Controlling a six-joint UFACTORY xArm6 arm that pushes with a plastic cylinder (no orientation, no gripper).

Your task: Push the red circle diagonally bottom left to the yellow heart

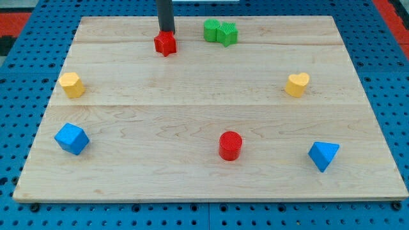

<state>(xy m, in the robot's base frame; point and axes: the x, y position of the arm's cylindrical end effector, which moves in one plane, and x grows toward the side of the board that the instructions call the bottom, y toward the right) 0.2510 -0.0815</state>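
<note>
The red circle [230,145] stands near the view's bottom, a little right of centre. The yellow heart [297,84] sits at the right, above and to the right of the red circle. My tip [166,32] is near the view's top, left of centre, touching the top edge of a red star [165,43]. It is far from the red circle, up and to the left of it.
Two green blocks [220,31] sit together at the top, right of my tip. A yellow hexagon-like block [71,84] is at the left. A blue block [71,138] is at the bottom left, a blue triangle-like block [323,154] at the bottom right. The wooden board [192,185] lies on a blue pegboard.
</note>
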